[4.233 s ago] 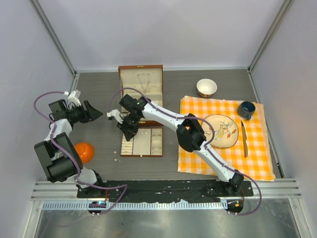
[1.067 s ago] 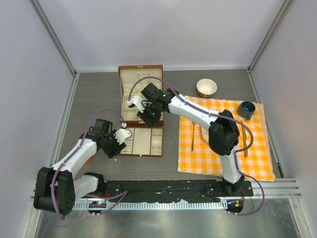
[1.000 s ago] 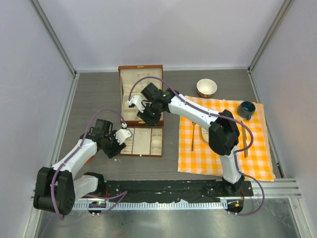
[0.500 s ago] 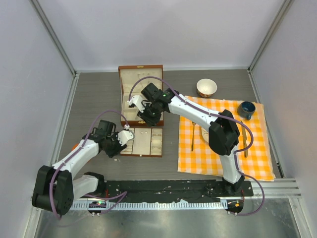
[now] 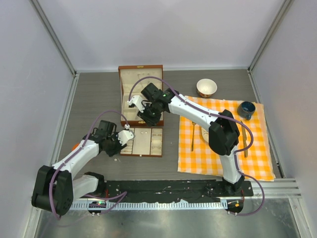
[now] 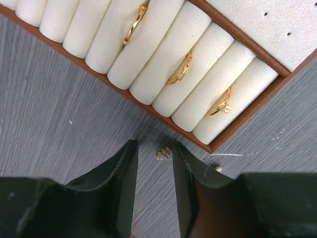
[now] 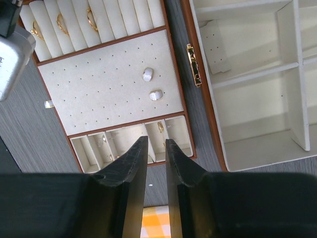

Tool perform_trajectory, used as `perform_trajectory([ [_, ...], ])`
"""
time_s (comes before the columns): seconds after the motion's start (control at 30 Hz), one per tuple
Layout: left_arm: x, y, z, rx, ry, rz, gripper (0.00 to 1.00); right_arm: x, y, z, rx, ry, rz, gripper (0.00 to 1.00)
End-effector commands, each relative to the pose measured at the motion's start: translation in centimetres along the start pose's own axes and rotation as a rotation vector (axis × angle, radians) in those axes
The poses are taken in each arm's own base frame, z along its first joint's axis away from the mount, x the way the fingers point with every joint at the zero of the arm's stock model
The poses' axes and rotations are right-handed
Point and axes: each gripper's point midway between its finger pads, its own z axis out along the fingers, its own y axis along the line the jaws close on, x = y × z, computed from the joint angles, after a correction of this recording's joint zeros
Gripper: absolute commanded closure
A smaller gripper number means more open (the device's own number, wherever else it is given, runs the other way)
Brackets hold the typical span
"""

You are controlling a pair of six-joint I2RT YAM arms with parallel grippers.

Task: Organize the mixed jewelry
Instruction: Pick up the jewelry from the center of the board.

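Note:
A tiny silvery cluster stud (image 6: 163, 152) of the mixed jewelry lies on the grey table just outside the tray's corner. My left gripper (image 6: 154, 146) is open, its fingertips low on either side of the stud without touching it. A second small stud (image 6: 218, 168) lies to the right of the right finger. Gold rings (image 6: 180, 70) sit in the cream rolls of the tray (image 6: 245, 124). My right gripper (image 7: 156, 140) hovers above the tray, open by a narrow gap with nothing in it. Two pale studs (image 7: 148, 74) rest on the perforated pad.
The open wooden box (image 5: 141, 79) stands behind the tray (image 5: 142, 142). On the orange checked cloth (image 5: 257, 158) lie a gold fork (image 5: 192, 136) and a knife (image 5: 244, 144), with a blue cup (image 5: 245, 109). A white bowl (image 5: 206, 88) sits beyond it. An orange ball (image 5: 75, 147) peeks out under the left arm.
The left arm swung in from the far left to the tray's near-left corner and its jaws have narrowed around the stud. The right arm lifted toward the box and now holds still.

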Motion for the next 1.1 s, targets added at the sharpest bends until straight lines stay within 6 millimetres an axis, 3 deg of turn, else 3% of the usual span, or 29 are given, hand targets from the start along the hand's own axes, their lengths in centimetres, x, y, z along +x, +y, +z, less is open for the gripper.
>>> perform_trajectory([
  [0.0, 0.7, 1.0, 0.6, -0.061, 0.025, 0.013, 0.64, -1.6, -0.5, -0.6, 0.016, -0.054, -0.015, 0.73],
  [0.63, 1.9, 0.8, 0.5, -0.077, 0.049, 0.035, 0.72, -1.4, -0.2, -0.2, -0.002, -0.049, -0.004, 0.74],
  [0.8, 1.8, 0.9, 0.4, -0.089, 0.048, 0.028, 0.57, -1.4, -0.3, -0.3, -0.002, -0.049, -0.002, 0.74],
  [1.07, 2.0, 1.3, 0.3, -0.112, 0.055, 0.039, 0.52, -1.4, -0.2, -0.2, -0.002, -0.049, -0.003, 0.75],
])
